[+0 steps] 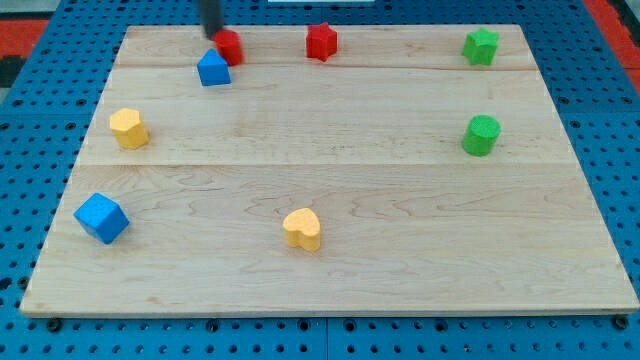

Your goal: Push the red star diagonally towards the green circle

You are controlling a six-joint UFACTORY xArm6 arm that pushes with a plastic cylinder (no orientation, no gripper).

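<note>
The red star (321, 41) sits near the view's top, a little left of the middle. The green circle (481, 135) stands at the view's right, lower than the star. My tip (215, 36) is at the view's top left, touching or just beside a small red block (230, 46) whose shape I cannot make out. The tip is well to the left of the red star, with the small red block between them.
A blue block (213, 69) lies just below the tip. A green star (481, 46) is at the top right. A yellow block (129, 128) and a blue cube (101, 218) are at the left. A yellow heart (302, 229) is near the bottom middle.
</note>
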